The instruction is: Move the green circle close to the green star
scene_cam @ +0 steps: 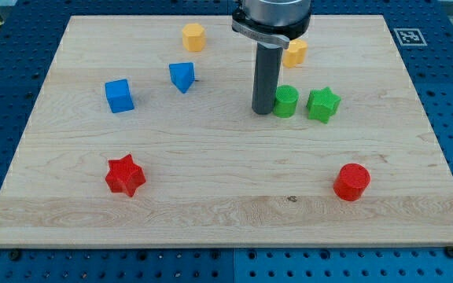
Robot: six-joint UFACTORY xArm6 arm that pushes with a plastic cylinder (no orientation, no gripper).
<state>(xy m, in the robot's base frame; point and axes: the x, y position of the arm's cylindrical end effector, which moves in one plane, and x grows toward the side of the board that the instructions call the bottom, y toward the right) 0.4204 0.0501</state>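
Nearly done, by my reading: the green circle (pixel 285 101) sits just beside the green star (pixel 322 104), on the star's left in the view, with only a thin strip of board showing between them. I cannot tell whether they touch lower down. My tip (pixel 263 111) stands right against the circle's left side, so the rod, circle and star line up across the board, right of centre. This rig has no claw to open or close, only the rod, so nothing is being grasped. What may be left is a slight nudge toward the view's right, if the gap counts as too wide; I judge it close enough already.

Elsewhere, 1 yellow block (pixel 295 53) is partly hidden behind the rod's collar, so its shape is unclear. Another yellow block (pixel 193 36) sits near the view's top, its shape also hard to read. The blue cube (pixel 119 96), blue triangle (pixel 182 76), red star (pixel 124 174) and red cylinder (pixel 351 181) lie well apart from the greens. The arm itself is cut off at the top.
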